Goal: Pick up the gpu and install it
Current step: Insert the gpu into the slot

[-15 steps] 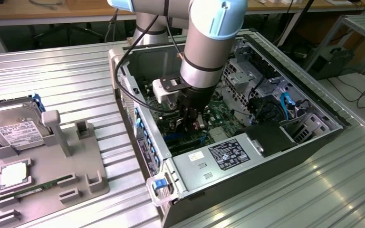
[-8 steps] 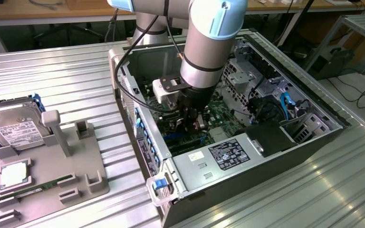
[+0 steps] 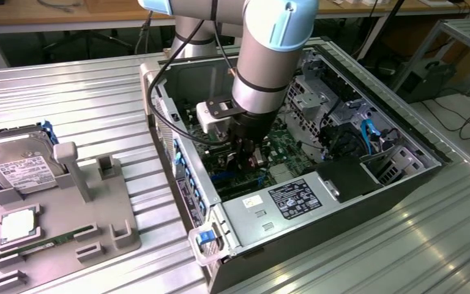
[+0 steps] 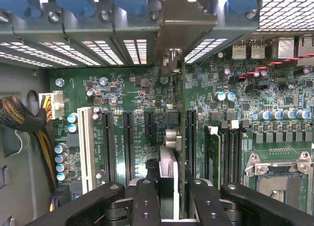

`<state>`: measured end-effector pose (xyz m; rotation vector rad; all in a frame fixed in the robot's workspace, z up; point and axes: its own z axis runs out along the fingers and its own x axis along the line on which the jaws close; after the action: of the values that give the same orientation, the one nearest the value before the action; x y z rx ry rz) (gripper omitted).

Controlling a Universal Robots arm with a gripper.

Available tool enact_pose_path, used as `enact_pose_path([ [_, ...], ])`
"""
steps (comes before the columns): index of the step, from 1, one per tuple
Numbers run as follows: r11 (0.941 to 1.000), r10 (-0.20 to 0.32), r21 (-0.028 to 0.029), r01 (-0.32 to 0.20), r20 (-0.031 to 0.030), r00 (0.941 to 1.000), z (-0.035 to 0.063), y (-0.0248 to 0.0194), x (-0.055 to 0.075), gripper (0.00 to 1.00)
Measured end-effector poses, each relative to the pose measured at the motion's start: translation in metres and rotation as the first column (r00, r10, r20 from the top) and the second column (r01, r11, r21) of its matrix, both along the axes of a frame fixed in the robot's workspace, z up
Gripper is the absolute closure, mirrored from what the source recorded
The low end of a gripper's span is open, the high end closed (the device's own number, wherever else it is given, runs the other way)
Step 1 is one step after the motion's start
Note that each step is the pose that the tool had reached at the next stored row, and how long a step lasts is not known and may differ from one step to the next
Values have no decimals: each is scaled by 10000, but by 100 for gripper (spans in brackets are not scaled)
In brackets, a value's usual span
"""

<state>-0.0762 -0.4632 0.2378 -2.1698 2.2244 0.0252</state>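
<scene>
One gripper (image 4: 168,196) is clenched on the gpu (image 4: 169,138), held edge-on above the motherboard (image 4: 122,93). Both sit inside the computer case (image 3: 366,202) on the worktop (image 3: 71,86).

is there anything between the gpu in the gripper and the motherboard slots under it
Nothing visible blocks it. The gripper holds the gpu edge-on, upright over the motherboard, its bracket up at the case's rear slot wall. The long black slots beside the card look open.
</scene>
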Motion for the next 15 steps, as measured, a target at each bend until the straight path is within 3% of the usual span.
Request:
enact_pose_path([
  [15, 10000, 16, -1, -16, -1, 10000, -8, 18, 0, 72],
])
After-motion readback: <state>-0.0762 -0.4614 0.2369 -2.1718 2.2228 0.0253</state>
